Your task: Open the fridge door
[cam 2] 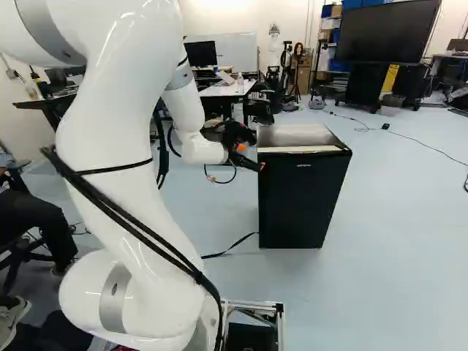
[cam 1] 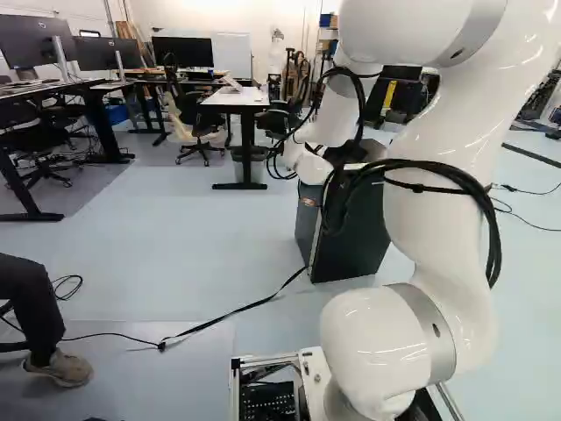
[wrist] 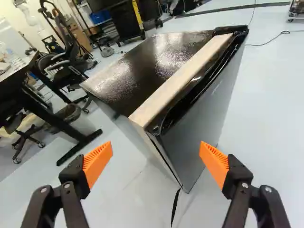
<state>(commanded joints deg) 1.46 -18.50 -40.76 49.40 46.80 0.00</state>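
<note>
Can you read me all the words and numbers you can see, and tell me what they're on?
There are none I can read.
Fridge door: one little pale mark near the top, too small to read.
Black box on the base: tiny pale marks, too small to read.
Big dark screen: no words I can make out.
Tool: no words I can make out.

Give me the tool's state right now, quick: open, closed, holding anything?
Tool: open wide, holding nothing; the fridge is ahead of it, ungripped.
</note>
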